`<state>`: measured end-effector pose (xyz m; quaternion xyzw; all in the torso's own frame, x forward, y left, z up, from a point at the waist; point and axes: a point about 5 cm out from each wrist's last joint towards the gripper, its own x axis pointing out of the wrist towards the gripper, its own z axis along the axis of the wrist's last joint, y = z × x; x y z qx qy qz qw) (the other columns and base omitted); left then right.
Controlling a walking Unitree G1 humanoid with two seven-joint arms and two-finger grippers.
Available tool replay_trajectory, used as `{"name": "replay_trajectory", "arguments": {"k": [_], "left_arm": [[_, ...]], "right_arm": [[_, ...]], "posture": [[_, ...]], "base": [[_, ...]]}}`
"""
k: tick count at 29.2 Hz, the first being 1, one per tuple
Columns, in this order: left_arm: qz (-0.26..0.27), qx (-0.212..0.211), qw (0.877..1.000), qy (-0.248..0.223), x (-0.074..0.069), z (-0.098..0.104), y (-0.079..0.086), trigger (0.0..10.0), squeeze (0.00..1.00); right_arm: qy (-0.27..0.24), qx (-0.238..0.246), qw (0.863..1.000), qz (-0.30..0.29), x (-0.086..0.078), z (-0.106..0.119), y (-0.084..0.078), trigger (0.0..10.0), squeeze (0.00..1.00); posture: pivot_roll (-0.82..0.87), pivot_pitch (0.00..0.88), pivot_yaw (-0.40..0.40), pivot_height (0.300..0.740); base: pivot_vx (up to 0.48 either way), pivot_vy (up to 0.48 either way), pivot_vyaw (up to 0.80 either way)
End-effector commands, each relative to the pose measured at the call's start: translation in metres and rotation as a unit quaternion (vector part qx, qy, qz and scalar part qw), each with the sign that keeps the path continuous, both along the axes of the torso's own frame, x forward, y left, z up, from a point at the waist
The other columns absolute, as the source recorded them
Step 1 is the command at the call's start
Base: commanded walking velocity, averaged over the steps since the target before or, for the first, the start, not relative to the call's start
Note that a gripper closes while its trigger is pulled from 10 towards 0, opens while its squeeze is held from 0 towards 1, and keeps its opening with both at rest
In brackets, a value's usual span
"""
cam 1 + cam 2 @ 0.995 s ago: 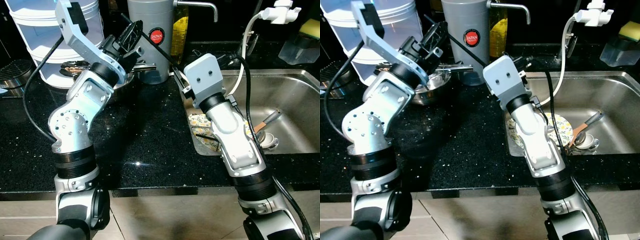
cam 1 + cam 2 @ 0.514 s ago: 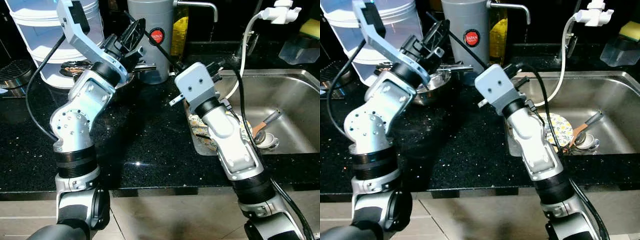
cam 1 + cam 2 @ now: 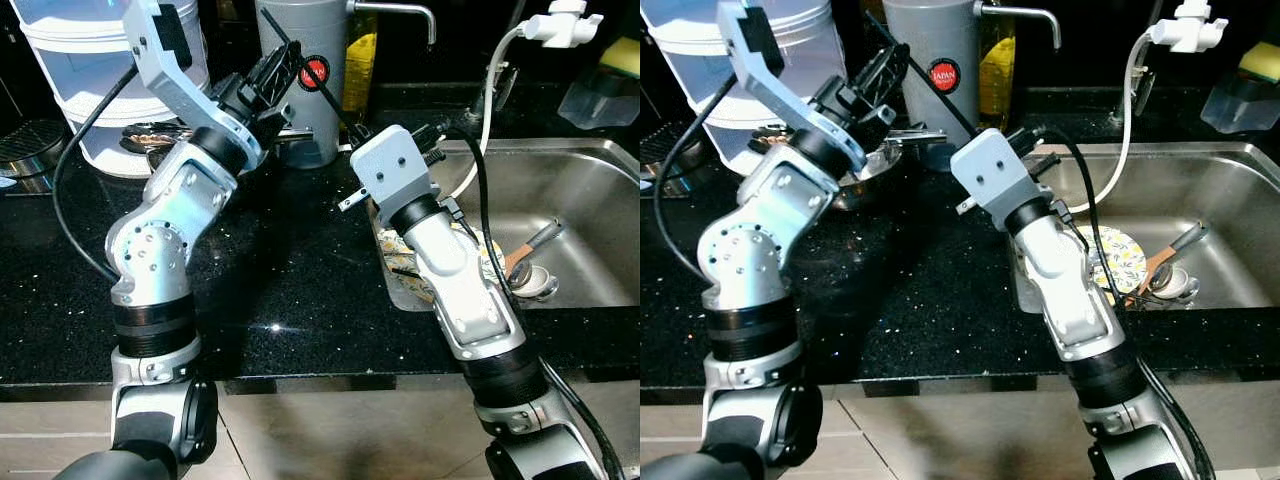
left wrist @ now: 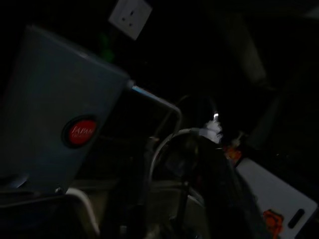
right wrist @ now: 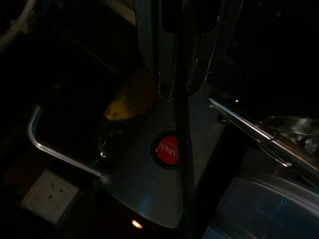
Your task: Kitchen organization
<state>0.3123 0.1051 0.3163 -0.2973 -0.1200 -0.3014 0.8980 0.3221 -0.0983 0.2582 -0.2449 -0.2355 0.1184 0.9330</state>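
The grey canister (image 3: 305, 70) with a red round label stands at the back of the black table (image 3: 290, 270), beside a steel bowl (image 3: 862, 172) and clear plastic storage bins with white rims. The left gripper (image 3: 272, 72) hovers just before the canister, above the bowl; whether its fingers are apart I cannot tell. The right gripper (image 3: 432, 148) points toward the canister near the sink (image 3: 560, 190); its fingers' state is unclear. A patterned plate (image 3: 1118, 258) lies in the sink.

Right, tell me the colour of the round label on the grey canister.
Red, on the canister; clearest in the right eye view.
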Motion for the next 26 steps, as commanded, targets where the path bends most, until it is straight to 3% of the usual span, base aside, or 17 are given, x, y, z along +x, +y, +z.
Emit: {"name": "replay_trajectory", "arguments": {"k": [1, 2, 4, 6, 7, 10, 12, 13, 21, 26], "left_arm": [[0.051, 0.041, 0.998, 0.001, 0.0, -0.011, 0.012, 10.0, 0.0], [0.051, 0.041, 0.998, 0.001, 0.0, -0.011, 0.012, 10.0, 0.0], [0.075, 0.093, 0.993, -0.016, -0.003, -0.017, 0.012, 10.0, 0.0], [0.121, 0.178, 0.976, -0.04, -0.004, -0.026, 0.012, 10.0, 0.0], [0.134, 0.193, 0.971, -0.043, -0.004, -0.029, 0.012, 10.0, 0.0], [0.195, 0.243, 0.95, -0.038, 0.002, -0.038, 0.018, 10.0, 0.0], [0.209, 0.252, 0.944, -0.04, 0.003, -0.039, 0.02, 10.0, 0.0], [0.234, 0.272, 0.932, -0.054, 0.004, -0.039, 0.021, 10.0, 0.0], [0.27, 0.297, 0.913, -0.065, 0.006, -0.044, 0.023, 10.0, 0.0], [0.271, 0.304, 0.911, -0.069, 0.006, -0.046, 0.022, 10.0, 0.0]], "right_arm": [[0.011, 0.045, 0.997, -0.055, 0.008, 0.003, -0.022, 10.0, 0.0], [0.011, 0.045, 0.997, -0.055, 0.008, 0.003, -0.022, 10.0, 0.0], [0.031, 0.087, 0.993, -0.07, 0.011, 0.001, -0.03, 10.0, 0.0], [0.076, 0.176, 0.979, -0.065, 0.015, -0.003, -0.039, 10.0, 0.0], [0.089, 0.205, 0.973, -0.06, 0.016, -0.005, -0.041, 10.0, 0.0], [0.096, 0.24, 0.965, -0.038, 0.016, -0.003, -0.043, 10.0, 0.0], [0.094, 0.241, 0.965, -0.034, 0.016, -0.002, -0.043, 10.0, 0.0], [0.093, 0.251, 0.963, -0.021, 0.015, 0.0, -0.04, 10.0, 0.0], [0.094, 0.263, 0.96, 0.002, 0.014, 0.004, -0.034, 10.0, 0.0], [0.096, 0.265, 0.959, 0.007, 0.013, 0.004, -0.034, 10.0, 0.0]], "posture": [[0.03, 0.0, 0.025, 0.74], [0.03, 0.0, 0.025, 0.74], [0.03, 0.0, 0.025, 0.74], [0.03, 0.0, 0.023, 0.74], [0.04, 0.0, 0.021, 0.74], [0.04, 0.0, 0.016, 0.74], [0.04, 0.0, 0.016, 0.74], [0.04, 0.0, 0.012, 0.74], [0.04, 0.0, 0.005, 0.74], [0.04, 0.0, 0.005, 0.74]], "base": [[0.0, 0.0, 0.0], [0.0, 0.0, 0.0], [0.0, 0.0, 0.0], [0.0, 0.0, 0.0], [0.0, 0.0, 0.0], [0.0, 0.0, 0.0], [0.0, 0.0, 0.0], [0.0, 0.0, 0.0], [0.0, -0.289, 0.0], [0.0, -0.452, 0.0]]}}
